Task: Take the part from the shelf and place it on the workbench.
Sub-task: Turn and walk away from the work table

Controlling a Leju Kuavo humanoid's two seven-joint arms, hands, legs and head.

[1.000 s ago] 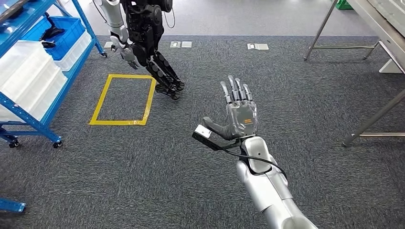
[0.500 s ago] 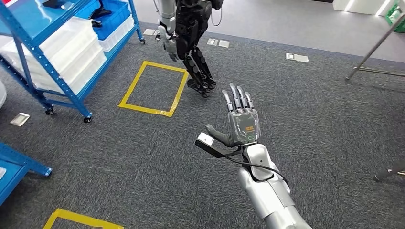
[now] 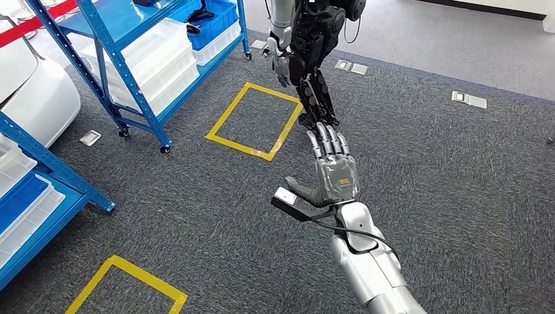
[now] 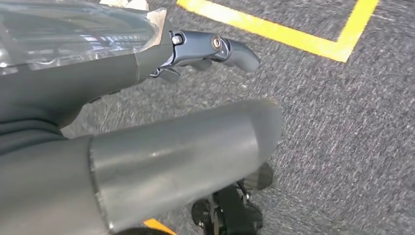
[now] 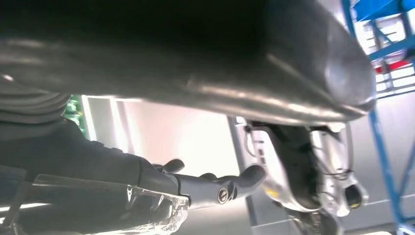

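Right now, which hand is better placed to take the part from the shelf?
Probably the right hand: it is raised in front, open and empty. The left hand hangs low over the carpet. The shelf is not within reach of either hand.

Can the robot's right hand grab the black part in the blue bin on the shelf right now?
Probably not yet. The right hand is open over the carpet, and the black part sits in the blue bin on the shelf, well beyond it.

No text can be read anywhere (orange hand mark illegible).
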